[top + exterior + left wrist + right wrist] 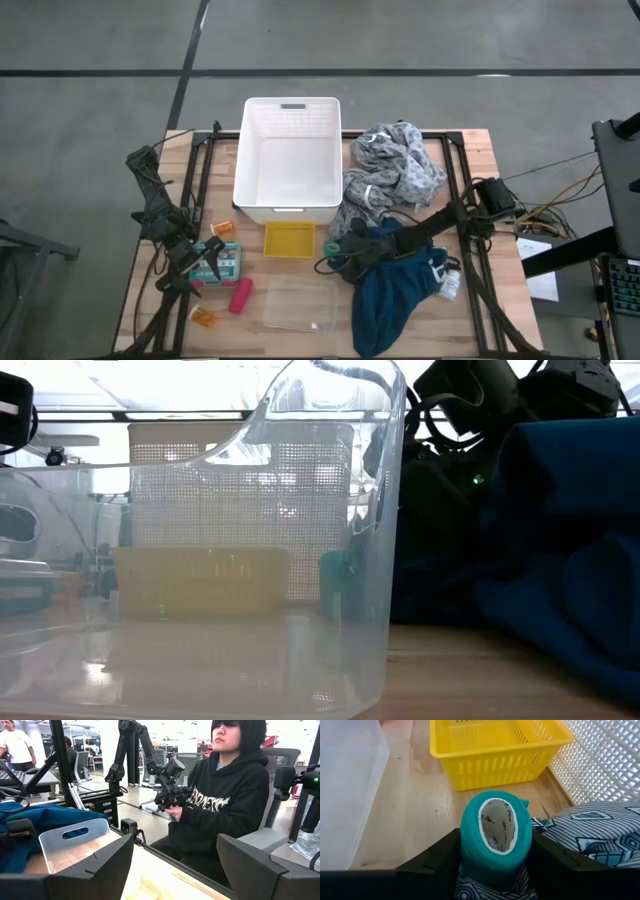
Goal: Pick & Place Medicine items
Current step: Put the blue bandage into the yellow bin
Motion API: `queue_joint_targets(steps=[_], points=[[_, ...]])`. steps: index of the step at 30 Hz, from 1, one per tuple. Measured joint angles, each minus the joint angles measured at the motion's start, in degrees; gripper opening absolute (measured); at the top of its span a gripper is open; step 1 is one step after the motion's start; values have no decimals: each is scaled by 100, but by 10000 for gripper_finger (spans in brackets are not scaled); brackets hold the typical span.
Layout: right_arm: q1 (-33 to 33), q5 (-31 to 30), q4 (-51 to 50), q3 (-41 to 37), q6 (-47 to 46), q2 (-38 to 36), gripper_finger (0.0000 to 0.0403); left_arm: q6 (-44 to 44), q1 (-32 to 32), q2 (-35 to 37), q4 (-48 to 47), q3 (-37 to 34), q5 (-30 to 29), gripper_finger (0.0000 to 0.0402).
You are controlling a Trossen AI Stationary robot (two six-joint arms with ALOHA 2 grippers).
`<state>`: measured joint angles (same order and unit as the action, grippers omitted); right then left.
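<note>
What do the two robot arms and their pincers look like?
Both arms, the left arm and the right arm, are dark, slim and jointed, with black cables along them. Each pincer has two broad, dark, angular fingers, seen also on the right pincer.

Overhead and close right-wrist views share the yellow basket (288, 239)

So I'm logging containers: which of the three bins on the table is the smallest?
The yellow basket, between the larger white basket and the clear tub.
</note>
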<state>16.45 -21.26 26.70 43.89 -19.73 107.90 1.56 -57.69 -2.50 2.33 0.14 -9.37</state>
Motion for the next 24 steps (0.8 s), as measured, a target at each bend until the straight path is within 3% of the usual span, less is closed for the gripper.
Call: queue_joint_targets(steps=[15, 24], points=[[0, -111, 182, -10, -236, 17, 293, 0, 2, 0, 0, 0, -2, 292], [16, -125, 223, -7, 24, -37, 295, 0, 1, 0, 1, 0, 0, 292]])
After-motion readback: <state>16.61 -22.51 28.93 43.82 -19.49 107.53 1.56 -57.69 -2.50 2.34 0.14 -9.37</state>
